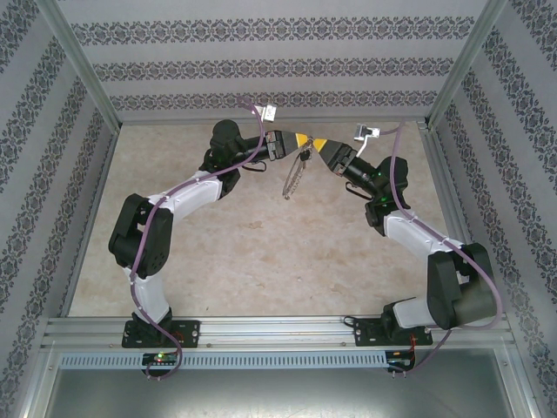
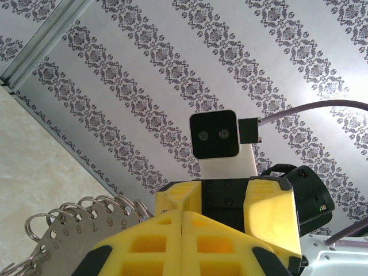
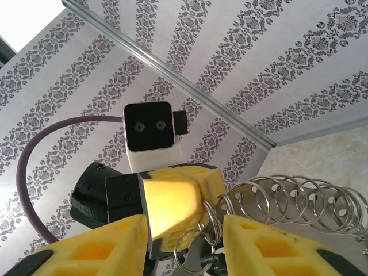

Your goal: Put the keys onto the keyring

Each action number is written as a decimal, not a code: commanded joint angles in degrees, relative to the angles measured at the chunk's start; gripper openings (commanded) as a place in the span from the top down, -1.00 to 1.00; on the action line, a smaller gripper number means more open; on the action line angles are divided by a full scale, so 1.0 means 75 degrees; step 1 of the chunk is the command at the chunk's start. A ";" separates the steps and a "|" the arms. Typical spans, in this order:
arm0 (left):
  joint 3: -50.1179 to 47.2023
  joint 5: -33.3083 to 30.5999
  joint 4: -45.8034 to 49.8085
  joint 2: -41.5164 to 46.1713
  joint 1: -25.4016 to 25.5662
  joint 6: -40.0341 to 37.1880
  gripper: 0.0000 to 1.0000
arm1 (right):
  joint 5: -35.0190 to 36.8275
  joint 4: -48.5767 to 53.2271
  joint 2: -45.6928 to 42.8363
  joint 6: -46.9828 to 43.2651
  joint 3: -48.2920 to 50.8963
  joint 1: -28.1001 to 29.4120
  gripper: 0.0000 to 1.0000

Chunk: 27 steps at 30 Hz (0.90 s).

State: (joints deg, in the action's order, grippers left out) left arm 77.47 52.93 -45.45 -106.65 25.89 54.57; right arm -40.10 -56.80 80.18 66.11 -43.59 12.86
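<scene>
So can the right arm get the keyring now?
Probably yes. The keyring hangs in the air from the left gripper, right between the right gripper's open jaws, with nothing blocking.

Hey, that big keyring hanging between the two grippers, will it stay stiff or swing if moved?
The keyring hangs down freely, so it will probably swing. Its many small rings look loose and would likely flop and rattle. Thin bare metal may prove slippery.
</scene>
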 commanded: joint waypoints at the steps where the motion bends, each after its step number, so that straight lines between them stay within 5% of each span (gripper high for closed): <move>1: 0.0170 0.0119 -0.0539 0.0322 0.0108 -0.0139 1.00 | -0.0052 -0.0258 -0.0089 -0.0080 0.0060 -0.0007 0.20; 27: 0.0217 0.0196 -0.0444 0.0322 0.0203 -0.0276 1.00 | 0.0031 0.0019 0.0072 -0.0289 -0.0228 0.0295 0.22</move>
State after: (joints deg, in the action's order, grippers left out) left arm 77.47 53.36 -45.45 -106.65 26.39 54.15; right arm -40.07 -55.83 81.21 65.63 -44.10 14.79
